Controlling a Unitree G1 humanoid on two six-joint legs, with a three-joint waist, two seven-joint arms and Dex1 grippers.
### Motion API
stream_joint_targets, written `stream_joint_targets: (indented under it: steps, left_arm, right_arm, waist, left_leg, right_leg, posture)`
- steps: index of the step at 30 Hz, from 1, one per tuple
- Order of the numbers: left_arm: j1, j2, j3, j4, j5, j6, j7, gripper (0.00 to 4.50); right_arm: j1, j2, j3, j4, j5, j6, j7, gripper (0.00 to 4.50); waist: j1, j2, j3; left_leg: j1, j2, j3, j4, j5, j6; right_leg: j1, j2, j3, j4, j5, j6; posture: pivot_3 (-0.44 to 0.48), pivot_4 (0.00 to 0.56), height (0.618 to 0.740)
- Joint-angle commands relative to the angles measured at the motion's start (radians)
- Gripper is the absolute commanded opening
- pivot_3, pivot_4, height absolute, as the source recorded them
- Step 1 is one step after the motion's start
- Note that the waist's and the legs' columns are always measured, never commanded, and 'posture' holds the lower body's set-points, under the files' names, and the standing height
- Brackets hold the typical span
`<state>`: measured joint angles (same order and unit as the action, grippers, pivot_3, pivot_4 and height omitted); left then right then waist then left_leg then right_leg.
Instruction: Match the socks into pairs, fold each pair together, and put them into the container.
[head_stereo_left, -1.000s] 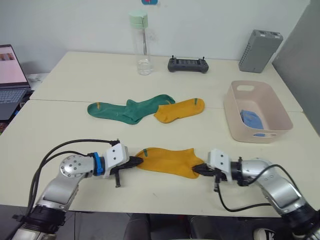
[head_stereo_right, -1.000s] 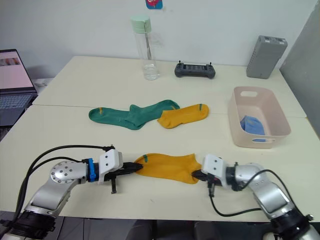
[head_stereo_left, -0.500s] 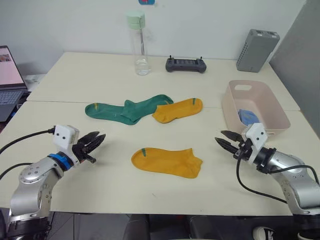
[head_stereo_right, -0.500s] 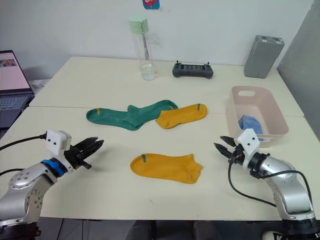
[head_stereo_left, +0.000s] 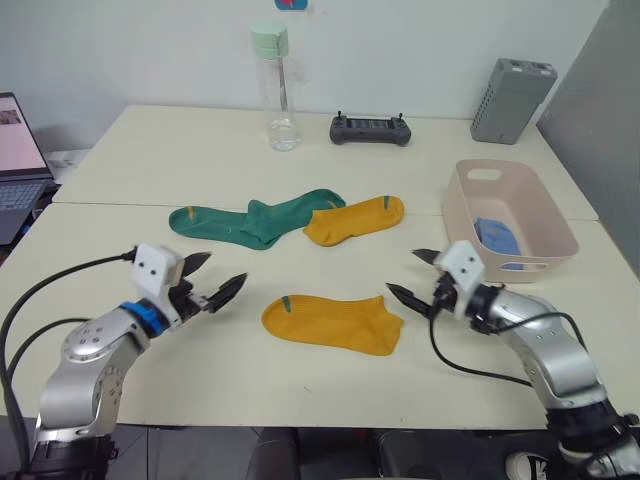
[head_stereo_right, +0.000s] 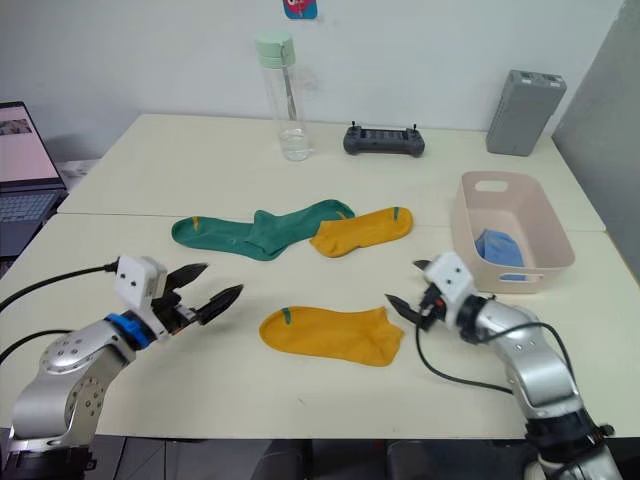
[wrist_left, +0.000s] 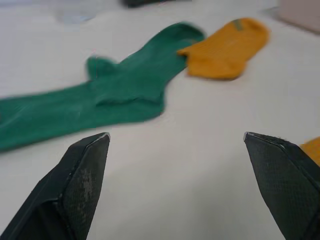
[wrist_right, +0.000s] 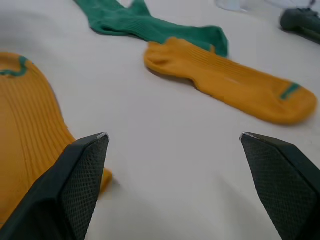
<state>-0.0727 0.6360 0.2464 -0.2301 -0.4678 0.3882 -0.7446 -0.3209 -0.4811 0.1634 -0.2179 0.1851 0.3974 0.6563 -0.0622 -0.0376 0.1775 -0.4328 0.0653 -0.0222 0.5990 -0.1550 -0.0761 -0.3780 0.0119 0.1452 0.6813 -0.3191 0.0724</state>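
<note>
You have let go of the near yellow sock (head_stereo_left: 333, 322), both the left gripper (head_stereo_left: 212, 284) at its nine o'clock and the right gripper (head_stereo_left: 420, 276) at three now wide open and empty, so fetch its mate (head_stereo_left: 356, 219) lying at twelve o'clock next.

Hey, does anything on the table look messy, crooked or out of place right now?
Nothing spilled or damaged. The yellow socks are apart: one lies alone near the front, the other lies farther back, its cuff end touching the green socks, which overlap crookedly. Something blue lies in the pink tub.
</note>
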Motion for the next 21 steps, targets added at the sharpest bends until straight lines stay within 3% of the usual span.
stream_joint_targets:
  steps: [1,6,14,17,21]
  left_arm:
    - [-0.094,0.02,-0.066,-0.072,-0.01,0.031,-0.024,4.48]
    - [-0.151,0.01,-0.082,-0.109,-0.034,0.079,-0.004,4.48]
    - [-0.103,0.0,-0.054,-0.184,-0.046,0.114,0.04,4.48]
    - [-0.094,0.0,-0.049,-0.202,-0.053,0.119,0.057,4.5]
    - [-0.079,-0.001,-0.041,-0.223,-0.057,0.127,0.079,4.5]
  right_arm:
    - [-0.203,0.068,0.1,0.198,-0.105,-0.047,-0.005,4.5]
    - [-0.435,0.181,0.181,0.502,-0.188,-0.15,0.018,4.5]
    - [-0.688,0.36,0.218,1.006,-0.289,-0.315,-0.006,4.5]
    - [-0.743,0.392,0.208,1.151,-0.314,-0.358,-0.015,3.93]
    - [-0.785,0.403,0.187,1.266,-0.334,-0.41,-0.03,2.54]
  waist:
    - [-0.004,0.0,0.0]
    - [-0.005,0.0,0.0]
    - [-0.022,0.0,0.0]
    - [-0.021,0.0,0.0]
    - [-0.024,0.001,0.001]
  left_leg:
    - [0.0,0.0,0.0,0.0,0.0,0.0]
    - [-0.001,0.0,0.0,0.0,0.0,0.0]
    - [-0.002,0.0,-0.002,-0.006,0.0,0.0]
    - [-0.002,0.0,-0.003,-0.006,0.0,0.0]
    - [-0.002,0.0,-0.003,-0.005,0.0,0.0]
  right_leg:
    - [0.0,0.0,0.0,0.0,0.001,-0.001]
    - [-0.001,0.001,0.0,0.0,0.005,-0.002]
    - [-0.003,0.001,-0.002,0.0,0.005,-0.005]
    - [-0.003,0.001,-0.003,0.0,0.005,-0.005]
    - [-0.002,0.001,-0.003,0.0,0.005,-0.005]
  posture:
    - [0.0,0.15,0.74]
    - [0.0,0.15,0.74]
    - [0.0,0.15,0.74]
    - [0.0,0.15,0.74]
    - [0.0,0.15,0.74]
